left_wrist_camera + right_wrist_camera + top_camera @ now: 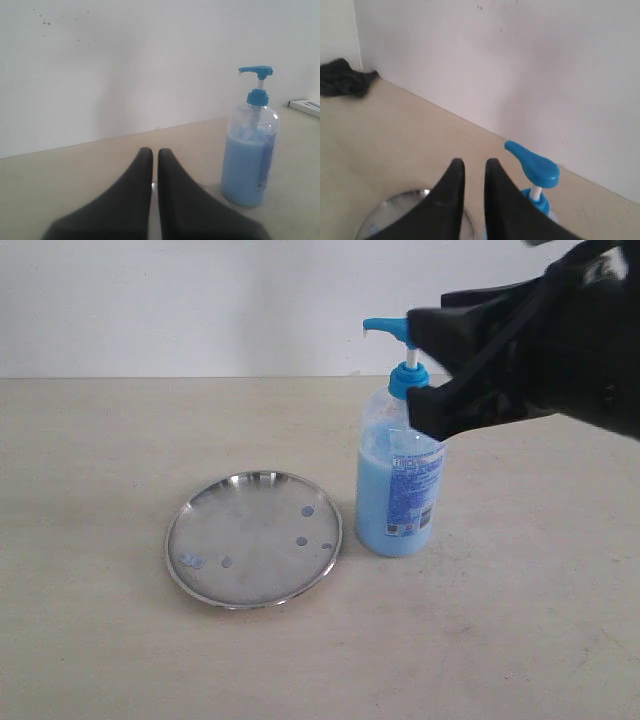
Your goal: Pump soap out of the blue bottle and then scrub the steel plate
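Where your blue bottle stands: the blue bottle [400, 490] is upright on the surface [100, 440], well in from the far edge, with its pump head [388, 330] up.
Soap: the soap [385, 525] fills the bottle to near its shoulder, and you can see small round blue drops scattered over the plate.
Steel plate: the steel plate [255, 530] lies flat just beside the bottle, on its left in the exterior view.
Surface: pale beige and matte, running back to the wall.
Room: a plain white wall [200, 300] rises from the far edge, with a few dark specks in your left wrist view. A dark cloth [342, 77] lies crumpled in a corner. A flat white object [306, 106] sits by the far edge, too cropped to name.
Left gripper: your left gripper [155, 150] has its fingers pressed almost together with nothing between them.
Right gripper: your right gripper [474, 161] is beside the pump head. The wrist view shows a slim empty gap, so it is slightly open and holds nothing.
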Robot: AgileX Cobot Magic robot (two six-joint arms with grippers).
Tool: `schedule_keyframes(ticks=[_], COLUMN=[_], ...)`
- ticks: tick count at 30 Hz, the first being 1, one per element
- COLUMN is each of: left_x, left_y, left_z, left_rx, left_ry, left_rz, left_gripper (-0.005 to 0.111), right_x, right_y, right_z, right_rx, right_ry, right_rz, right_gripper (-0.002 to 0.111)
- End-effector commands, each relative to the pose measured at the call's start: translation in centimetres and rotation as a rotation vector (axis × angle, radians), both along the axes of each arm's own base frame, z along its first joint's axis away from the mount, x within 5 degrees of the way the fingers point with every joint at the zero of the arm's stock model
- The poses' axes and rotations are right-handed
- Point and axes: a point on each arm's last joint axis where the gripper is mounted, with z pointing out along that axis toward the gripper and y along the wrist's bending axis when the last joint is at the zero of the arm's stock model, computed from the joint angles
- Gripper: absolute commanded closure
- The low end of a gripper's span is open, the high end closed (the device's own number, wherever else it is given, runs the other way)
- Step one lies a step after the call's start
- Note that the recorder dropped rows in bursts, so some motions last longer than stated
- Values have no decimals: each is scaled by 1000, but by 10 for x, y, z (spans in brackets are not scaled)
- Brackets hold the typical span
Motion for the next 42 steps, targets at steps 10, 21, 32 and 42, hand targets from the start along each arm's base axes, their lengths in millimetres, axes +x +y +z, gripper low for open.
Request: schedule_keyframes(ticks=[10,21,32,42], left_x=[-1,-1,-1,-1], left_y=[0,0,0,-1], left_z=[0,0,0,0], left_rx=[-4,-3,-3,-4], left_ry=[-4,-3,-3,-4], left_rz=[-7,0,0,-14], left_gripper=[103,103,103,103], right_x=[-116,-137,-104,-113], right_y=[-56,-59,-73,-66], right_z=[57,-1,-97,-135], right_rx=[48,-177,412,272], right_ry=[-272,35,69,295], right_rz=[200,328,-52,20], right_gripper=[107,107,107,107])
